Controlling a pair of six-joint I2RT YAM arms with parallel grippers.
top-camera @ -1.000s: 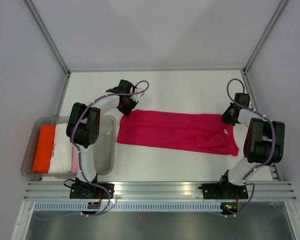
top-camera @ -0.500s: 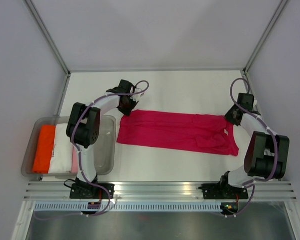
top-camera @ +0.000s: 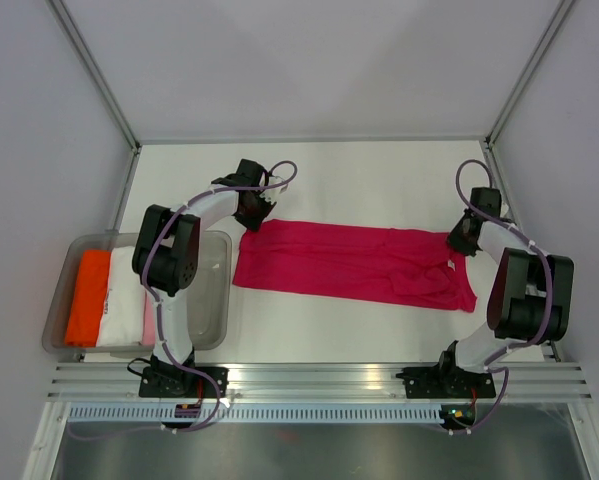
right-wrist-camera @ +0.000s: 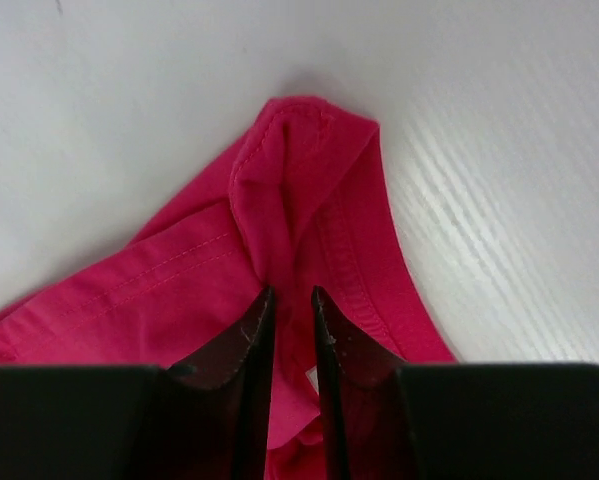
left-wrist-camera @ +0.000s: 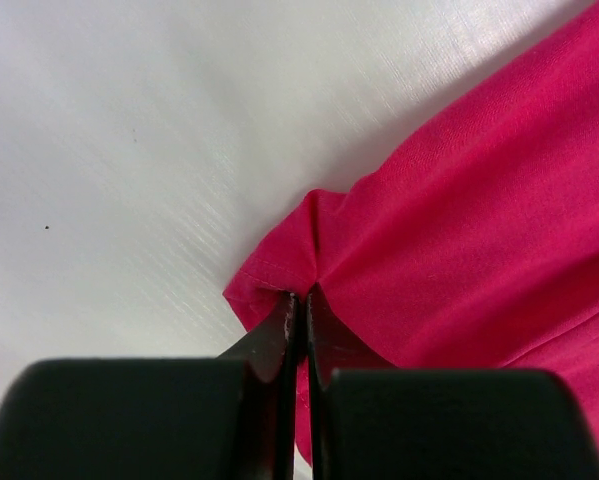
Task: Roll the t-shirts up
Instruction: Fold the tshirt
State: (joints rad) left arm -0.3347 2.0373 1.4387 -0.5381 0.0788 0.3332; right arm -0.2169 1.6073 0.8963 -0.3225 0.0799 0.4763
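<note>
At the near left, a clear tub point(top-camera: 215, 292) holds a folded orange shirt point(top-camera: 87, 297) and a folded white shirt point(top-camera: 127, 300) side by side. Past it, in the middle of the table point(top-camera: 359, 180), the pink t-shirt point(top-camera: 349, 262) lies flat, folded into a long band running left to right. At its far left corner the left gripper point(left-wrist-camera: 301, 296) pinches the hem, jaws closed tight on the cloth. At the far right corner the right gripper point(right-wrist-camera: 291, 292) has its jaws narrowly apart, a ridge of cloth between them.
</note>
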